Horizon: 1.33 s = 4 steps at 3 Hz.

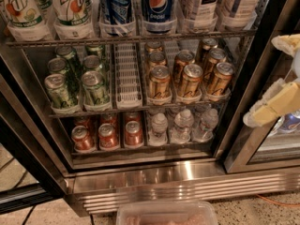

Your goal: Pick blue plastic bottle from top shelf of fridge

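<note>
The fridge (pixel 154 182) stands open in front of me. Its top shelf (pixel 131 35) runs across the upper edge of the view. Two bottles with pale labels stand at the shelf's right end; their caps are cut off by the frame. Dark blue Pepsi bottles (pixel 158 6) and 7UP bottles (pixel 70 8) stand to their left. My gripper (pixel 277 76) is at the right edge, outside the fridge by the door frame, below and right of the pale bottles. Its cream fingers (pixel 272 108) are spread apart and empty.
The middle rack holds green cans (pixel 61 90) and gold cans (pixel 190 78) with an empty white lane tray (pixel 127 76) between them. The bottom rack holds red cans (pixel 108 135) and small water bottles (pixel 183 125). A dark door frame (pixel 234 102) stands on the right. A clear bin (pixel 166 213) lies on the floor.
</note>
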Motion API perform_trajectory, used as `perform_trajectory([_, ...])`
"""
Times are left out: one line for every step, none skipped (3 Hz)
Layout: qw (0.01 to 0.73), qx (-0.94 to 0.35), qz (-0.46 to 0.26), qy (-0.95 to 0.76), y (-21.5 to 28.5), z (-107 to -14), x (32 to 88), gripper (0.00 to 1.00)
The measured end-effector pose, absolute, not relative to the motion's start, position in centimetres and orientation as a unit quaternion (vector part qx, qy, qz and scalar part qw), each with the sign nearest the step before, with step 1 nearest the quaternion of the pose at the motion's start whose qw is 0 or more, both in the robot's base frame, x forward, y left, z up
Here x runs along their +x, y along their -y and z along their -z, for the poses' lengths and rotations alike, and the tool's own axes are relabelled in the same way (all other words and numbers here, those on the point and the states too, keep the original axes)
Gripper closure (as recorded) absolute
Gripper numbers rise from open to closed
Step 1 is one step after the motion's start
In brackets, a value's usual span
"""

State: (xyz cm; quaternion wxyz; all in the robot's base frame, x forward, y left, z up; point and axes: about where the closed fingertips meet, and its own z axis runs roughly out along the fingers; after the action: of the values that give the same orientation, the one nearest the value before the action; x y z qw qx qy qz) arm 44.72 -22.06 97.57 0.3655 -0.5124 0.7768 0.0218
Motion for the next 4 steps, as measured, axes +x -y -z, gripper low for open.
perform_trajectory([0.458, -0.473, -0.033, -0.752, 21.7, -100.3, 46.8, 0.00])
perform_trajectory([0.513, -0.443, -0.044, -0.734, 20.4, -103.3, 48.0, 0.00])
perform_trajectory([0.513, -0.443, -0.044, -0.734, 20.4, -103.4, 48.0, 0.00])
perform_trajectory([0.540, -0.426, -0.039, -0.725, 19.5, -103.6, 48.0, 0.00])
